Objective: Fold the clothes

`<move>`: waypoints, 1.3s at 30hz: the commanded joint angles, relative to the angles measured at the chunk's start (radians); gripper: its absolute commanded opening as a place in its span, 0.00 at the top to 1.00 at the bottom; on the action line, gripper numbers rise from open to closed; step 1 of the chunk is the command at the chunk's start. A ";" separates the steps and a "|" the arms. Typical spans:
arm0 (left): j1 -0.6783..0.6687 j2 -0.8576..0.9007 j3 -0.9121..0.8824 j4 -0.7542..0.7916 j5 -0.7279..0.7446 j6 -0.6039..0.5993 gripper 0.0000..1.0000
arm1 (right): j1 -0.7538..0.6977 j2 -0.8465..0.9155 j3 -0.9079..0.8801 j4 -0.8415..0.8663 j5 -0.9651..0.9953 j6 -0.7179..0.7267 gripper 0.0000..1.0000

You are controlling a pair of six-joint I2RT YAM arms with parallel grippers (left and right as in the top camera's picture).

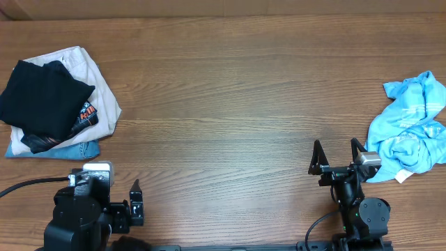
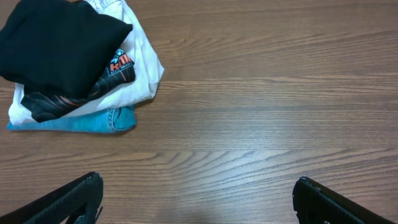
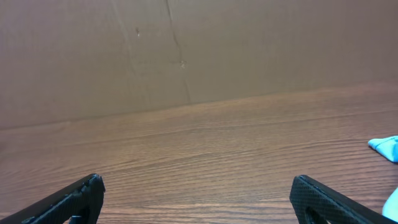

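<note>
Two empty tools gape wide (left tool, right tool), touching nothing.

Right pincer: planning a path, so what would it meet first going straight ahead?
The right pincer faces only bare table, then probably the brown wall; the blue shirt lies off to its right.

Matte black arms, tapered black fingers, silver wrist blocks, black cable
</note>
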 commanded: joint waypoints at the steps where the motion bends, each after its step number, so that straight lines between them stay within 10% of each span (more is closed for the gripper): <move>1: 0.000 -0.026 -0.001 0.002 -0.011 -0.013 0.00 | -0.006 -0.011 -0.010 0.006 -0.006 -0.003 0.00; 9: 0.135 -0.148 -0.075 0.065 0.018 0.011 0.00 | -0.006 -0.011 -0.010 0.007 -0.006 -0.003 0.00; 31: 0.316 -0.531 -1.129 1.374 0.429 0.319 0.00 | -0.006 -0.011 -0.010 0.006 -0.006 -0.003 0.00; 39: 0.315 -0.532 -1.136 1.280 0.435 0.305 0.00 | -0.006 -0.011 -0.010 0.006 -0.006 -0.003 0.00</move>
